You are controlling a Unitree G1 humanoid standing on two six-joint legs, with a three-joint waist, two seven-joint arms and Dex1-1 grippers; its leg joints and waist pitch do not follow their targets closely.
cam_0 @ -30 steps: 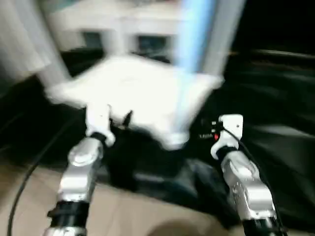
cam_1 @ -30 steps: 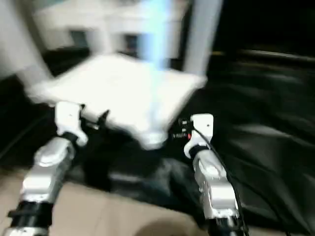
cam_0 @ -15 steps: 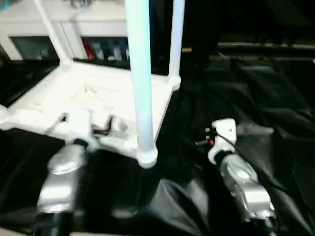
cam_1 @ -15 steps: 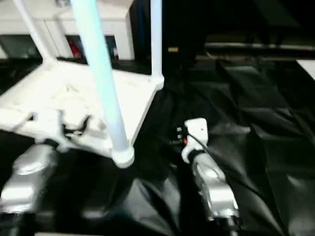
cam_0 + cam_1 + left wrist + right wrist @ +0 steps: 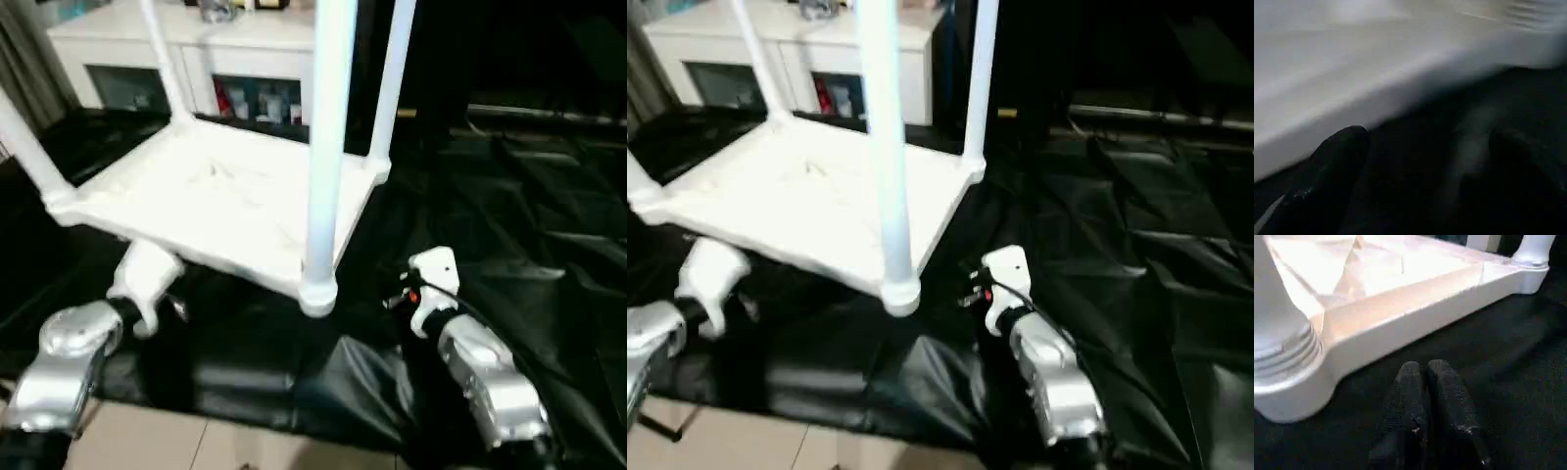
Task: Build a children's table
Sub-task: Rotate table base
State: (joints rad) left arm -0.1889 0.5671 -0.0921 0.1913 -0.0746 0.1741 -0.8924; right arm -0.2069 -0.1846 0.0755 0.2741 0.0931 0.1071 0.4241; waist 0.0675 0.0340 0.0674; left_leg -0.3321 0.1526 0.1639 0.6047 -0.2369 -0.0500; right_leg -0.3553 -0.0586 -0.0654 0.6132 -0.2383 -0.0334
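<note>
The children's table [image 5: 220, 196] lies upside down on the black cloth, ribbed underside up, with four white legs [image 5: 328, 147] standing in its corner sockets. My left gripper [image 5: 1425, 171] is open, its fingers [image 5: 1334, 166] spread wide just below the tabletop's near edge, with nothing between them. My right gripper [image 5: 1426, 382] is shut and empty. It rests low over the cloth, a little short of the tabletop's side rim and beside the near corner socket [image 5: 1283, 362]. In the left eye view it [image 5: 397, 297] sits right of that corner.
A white cabinet [image 5: 245, 59] with glass doors stands behind the table. Wrinkled black cloth [image 5: 509, 196] covers the large table to the right. Beige floor [image 5: 147, 441] shows at the near left edge, by my left forearm [image 5: 69, 362].
The head camera has swung, so the whole picture shifted. My left wrist now sits lower, under the tabletop's near edge. The right gripper stays shut by the near corner.
</note>
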